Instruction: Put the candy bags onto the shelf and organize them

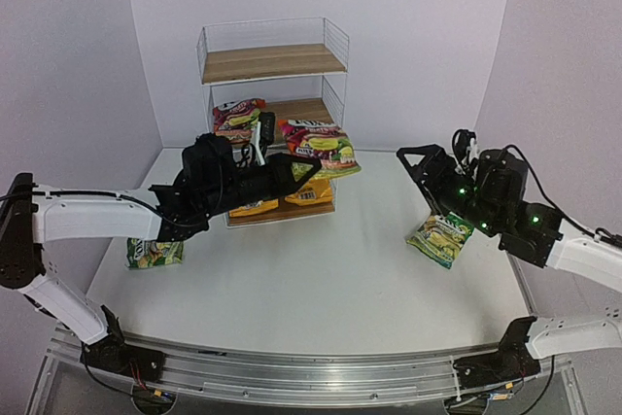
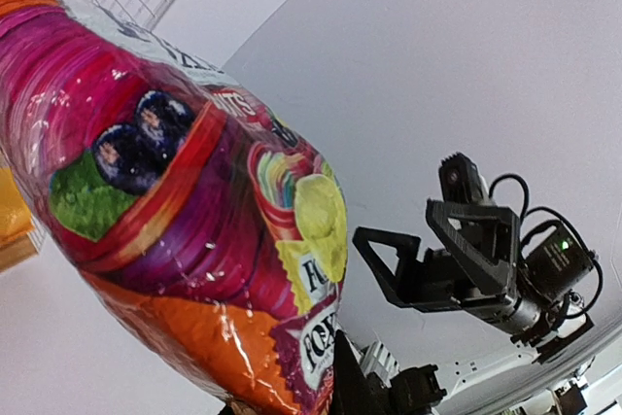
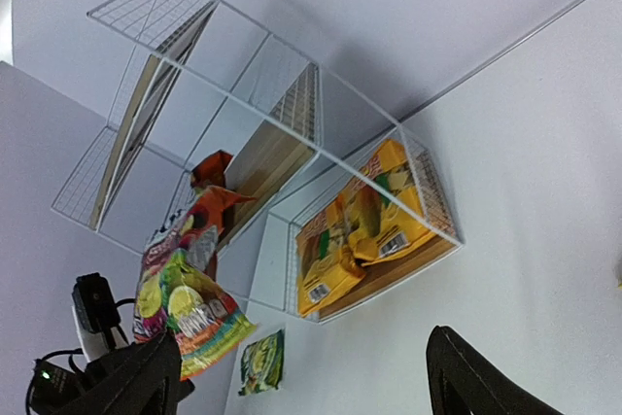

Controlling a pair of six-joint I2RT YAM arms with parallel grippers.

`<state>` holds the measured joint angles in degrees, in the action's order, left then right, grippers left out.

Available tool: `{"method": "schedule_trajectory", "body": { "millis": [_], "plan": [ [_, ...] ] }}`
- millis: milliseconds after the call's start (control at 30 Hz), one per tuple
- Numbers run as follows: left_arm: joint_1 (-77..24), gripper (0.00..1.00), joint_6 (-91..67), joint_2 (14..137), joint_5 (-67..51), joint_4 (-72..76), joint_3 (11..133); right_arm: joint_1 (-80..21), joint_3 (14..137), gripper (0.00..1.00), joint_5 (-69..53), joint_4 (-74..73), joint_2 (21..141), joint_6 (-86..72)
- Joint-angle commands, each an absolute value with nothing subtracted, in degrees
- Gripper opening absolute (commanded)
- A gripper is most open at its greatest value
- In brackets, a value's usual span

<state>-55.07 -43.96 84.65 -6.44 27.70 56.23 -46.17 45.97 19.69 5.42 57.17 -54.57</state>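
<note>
My left gripper [image 1: 303, 174] is shut on the lower edge of a red-magenta FOX'S bag [image 1: 318, 146] and holds it in the air at the front of the white wire shelf [image 1: 274, 62], level with the middle board. The bag fills the left part of the left wrist view [image 2: 175, 211]. A second red-magenta bag [image 1: 238, 119] lies on the middle board. Two yellow-orange bags [image 1: 282, 201] lie on the bottom board, also in the right wrist view [image 3: 360, 240]. One green bag [image 1: 154, 253] lies on the table at the left. Another green bag [image 1: 442, 237] lies below my open, empty right gripper [image 1: 428, 177].
The shelf's top board [image 1: 272, 62] is bare. The right wrist view shows the shelf [image 3: 243, 114], the held bag [image 3: 185, 308] and the left green bag [image 3: 260, 362]. White walls close in the table at the back and sides.
</note>
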Motion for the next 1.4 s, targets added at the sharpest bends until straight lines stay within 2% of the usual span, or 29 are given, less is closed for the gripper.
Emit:
{"method": "schedule_trajectory", "body": {
  "millis": [0, 200, 467, 633, 833, 1367],
  "plan": [
    [-51.6, 0.0, -38.4, 88.1, -12.5, 26.5, 66.3, -46.4, 45.2, 0.84, 31.7, 0.9, 55.8, -47.9],
    [-49.8, 0.0, -37.6, 92.7, -9.1, 23.3, 72.8, -46.3, 47.8, 0.84, 35.0, 0.1, 56.2, -40.4],
    [-49.5, 0.0, -40.2, 92.0, -3.9, 27.0, 68.2, -46.4, 47.7, 0.85, 37.4, -2.1, 53.3, -35.2],
    [-49.3, 0.0, -38.1, 94.4, 0.8, 22.9, 72.4, -46.4, 47.5, 0.86, 38.3, -3.3, 52.3, -33.1],
    [-49.1, 0.0, -37.2, 96.7, 5.6, 24.9, 73.2, -46.4, 46.6, 0.87, 38.8, -3.6, 51.3, -31.9],
    [-47.4, 0.0, -34.3, 102.4, 6.1, 23.0, 81.5, -46.4, 47.5, 0.87, 39.5, -3.7, 51.6, -26.9]
  ]
}}
